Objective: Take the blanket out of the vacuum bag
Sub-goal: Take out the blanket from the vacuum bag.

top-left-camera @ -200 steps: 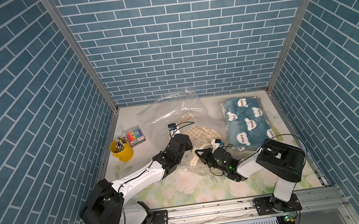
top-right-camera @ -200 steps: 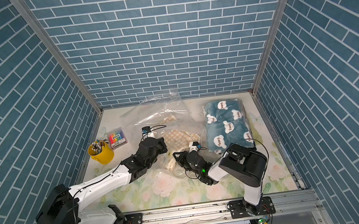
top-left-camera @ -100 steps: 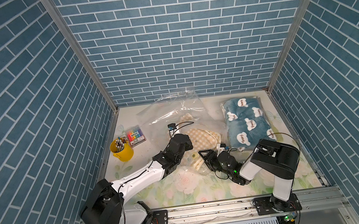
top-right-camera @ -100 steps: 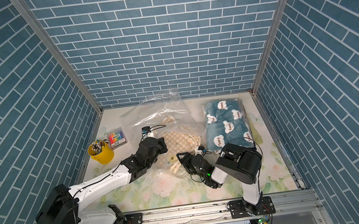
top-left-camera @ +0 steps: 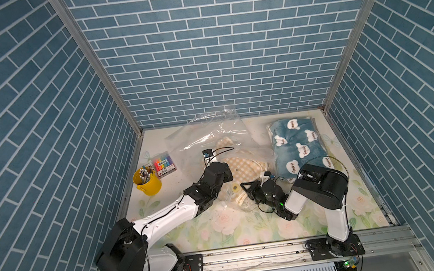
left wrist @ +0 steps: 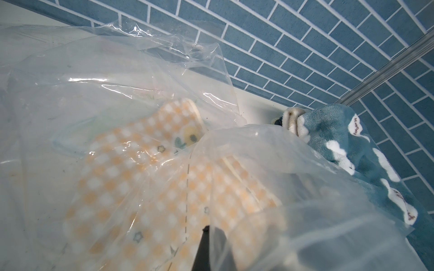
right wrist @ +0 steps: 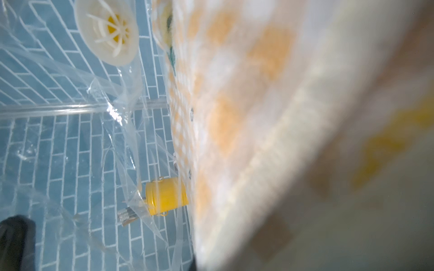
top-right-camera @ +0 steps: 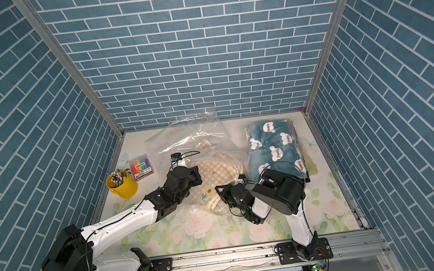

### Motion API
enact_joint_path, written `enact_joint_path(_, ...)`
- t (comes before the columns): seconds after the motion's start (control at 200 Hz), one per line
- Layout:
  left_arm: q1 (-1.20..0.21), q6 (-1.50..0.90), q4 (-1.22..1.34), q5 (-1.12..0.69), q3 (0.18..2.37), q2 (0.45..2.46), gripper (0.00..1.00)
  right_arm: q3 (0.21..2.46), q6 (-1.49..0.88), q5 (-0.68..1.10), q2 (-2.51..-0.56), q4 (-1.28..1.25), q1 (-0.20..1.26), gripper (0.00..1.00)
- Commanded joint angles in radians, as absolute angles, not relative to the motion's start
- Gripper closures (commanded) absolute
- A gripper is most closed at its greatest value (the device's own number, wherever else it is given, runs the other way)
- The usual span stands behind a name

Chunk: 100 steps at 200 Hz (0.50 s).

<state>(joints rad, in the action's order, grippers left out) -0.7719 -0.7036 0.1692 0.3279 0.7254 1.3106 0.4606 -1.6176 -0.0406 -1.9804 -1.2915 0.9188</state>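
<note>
Clear vacuum bag (top-left-camera: 204, 135) holds the blanket (top-left-camera: 244, 163). The left gripper (top-left-camera: 226, 172) pinches the plastic. The right gripper (top-left-camera: 246, 191) is clenched on the blanket.

Vacuum bag (top-left-camera: 210, 138) lies mid-table (top-left-camera: 252, 229) toward the rear, blanket (top-left-camera: 245, 166) in it; 2nd blanket (top-left-camera: 297, 143) to its right, pen bucket (top-left-camera: 148, 183) and marker pack (top-left-camera: 163, 165) to its left.

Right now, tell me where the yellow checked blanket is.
In a top view the yellow checked blanket lies mid-table inside the clear vacuum bag, just left of the blue cloud-print blanket.
</note>
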Motion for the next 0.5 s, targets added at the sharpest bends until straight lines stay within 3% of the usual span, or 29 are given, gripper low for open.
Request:
enact_joint_path(0.0,-0.769,-0.688,0.152,0.342,0.75,1.296,1.0,0.469,-1.573,-0.002,-1.962,-1.308,0.914,1.0)
enact_joint_path(0.495,-0.768,-0.671,0.159,0.379,0.808,1.373,1.0,0.257,-1.456,0.01,-1.524,-1.336,0.979,1.0)
